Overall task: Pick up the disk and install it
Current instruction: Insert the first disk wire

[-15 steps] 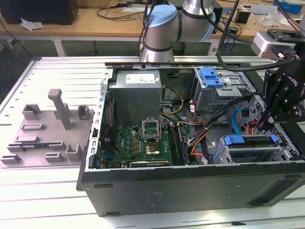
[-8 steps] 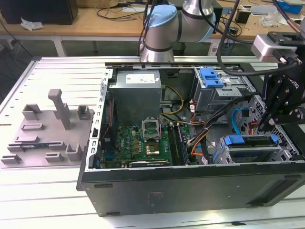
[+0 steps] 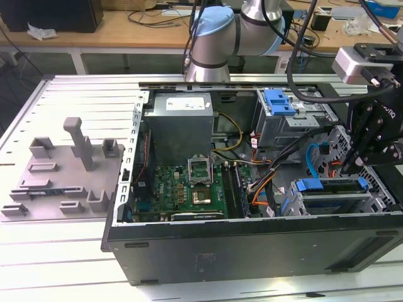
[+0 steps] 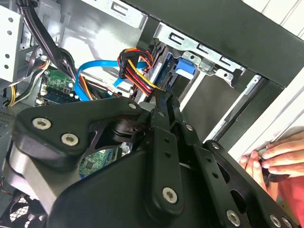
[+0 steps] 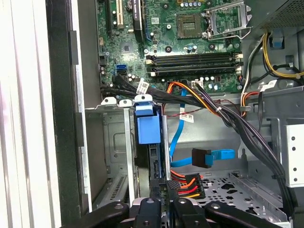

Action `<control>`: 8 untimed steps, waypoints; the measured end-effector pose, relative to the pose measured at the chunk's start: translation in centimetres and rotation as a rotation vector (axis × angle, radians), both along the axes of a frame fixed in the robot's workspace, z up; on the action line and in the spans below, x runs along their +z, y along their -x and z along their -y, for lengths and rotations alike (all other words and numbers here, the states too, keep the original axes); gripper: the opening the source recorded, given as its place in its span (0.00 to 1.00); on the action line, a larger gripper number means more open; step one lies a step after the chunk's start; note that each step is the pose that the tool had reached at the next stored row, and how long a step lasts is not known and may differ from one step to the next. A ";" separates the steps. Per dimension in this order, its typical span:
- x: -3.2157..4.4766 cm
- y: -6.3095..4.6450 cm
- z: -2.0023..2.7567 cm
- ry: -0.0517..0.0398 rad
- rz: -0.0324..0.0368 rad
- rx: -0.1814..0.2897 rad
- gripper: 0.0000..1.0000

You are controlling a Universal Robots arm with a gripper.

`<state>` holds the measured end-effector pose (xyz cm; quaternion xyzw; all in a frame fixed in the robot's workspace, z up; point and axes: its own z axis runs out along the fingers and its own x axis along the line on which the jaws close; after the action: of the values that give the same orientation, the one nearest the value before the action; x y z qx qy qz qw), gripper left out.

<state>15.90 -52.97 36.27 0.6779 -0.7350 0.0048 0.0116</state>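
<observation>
pincer (image 5: 164,205) narrow, fingers together | disk (image 5: 155,164) edge-on in bay (image 5: 110,142) just ahead of tips | cable plug (image 5: 186,184) beside tips

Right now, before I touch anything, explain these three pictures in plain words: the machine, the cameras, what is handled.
The machine is a robot arm with a gripper at its end. The exterior view comes from a camera off the arm: an open computer case lies on a metal table, a grey fixture tray on the exterior view's left. Both wrist views come from cameras riding on the arm, looking past the gripper into the case. Inside are a green motherboard, a grey power supply and the disk, a silver drive in a blue carrier, sitting in a bay. The gripper is right at the disk; whether it grips it I cannot tell. In the second wrist view a person's hand is near the case's edge.
</observation>
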 end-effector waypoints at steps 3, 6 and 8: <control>0.00 0.0 0.01 -0.0014 0.0000 0.000 0.16; 0.00 0.0 0.02 -0.0024 0.0000 0.000 0.16; 0.00 0.0 0.02 -0.0024 0.0000 0.000 0.16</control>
<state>15.92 -52.99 36.27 0.6779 -0.7350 0.0039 0.0107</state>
